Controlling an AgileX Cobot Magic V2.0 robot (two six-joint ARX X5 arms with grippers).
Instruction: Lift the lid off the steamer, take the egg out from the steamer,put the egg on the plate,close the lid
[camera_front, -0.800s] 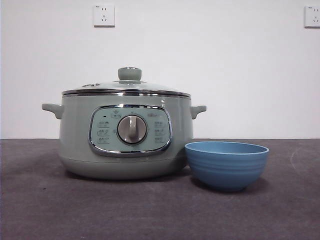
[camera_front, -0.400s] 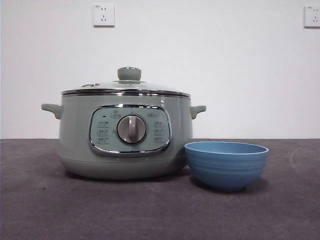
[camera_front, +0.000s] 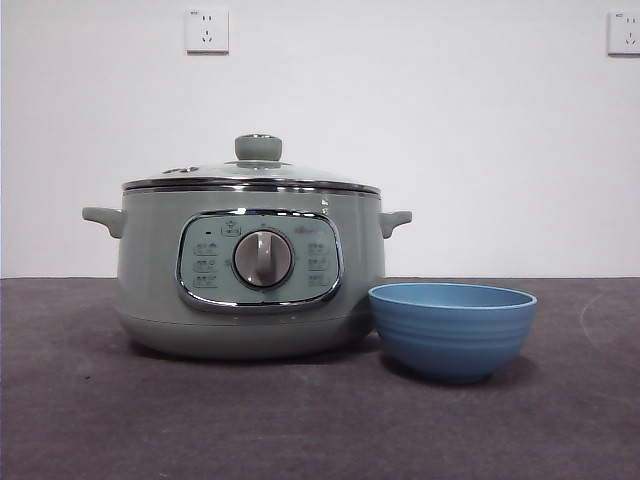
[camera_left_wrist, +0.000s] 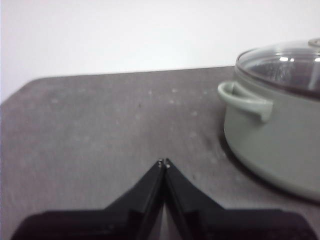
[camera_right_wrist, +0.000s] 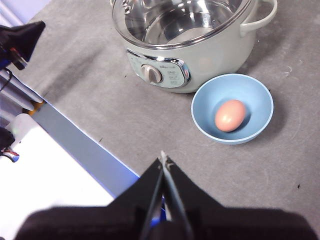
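Steamer (camera_front: 250, 275) sits left with the lid (camera_front: 252, 178) closed on it, unchanged over the last second; just right, the bowl (camera_front: 452, 328) holds the egg (camera_right_wrist: 230, 115). Left gripper (camera_left_wrist: 163, 162) and right gripper (camera_right_wrist: 163, 159) wait, jaws pressed together. The task looks complete.

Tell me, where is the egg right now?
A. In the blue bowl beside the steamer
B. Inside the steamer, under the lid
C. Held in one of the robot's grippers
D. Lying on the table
A. The right wrist view shows the egg lying in the blue bowl next to the steamer, whose glass lid is on; both grippers are shut on nothing.
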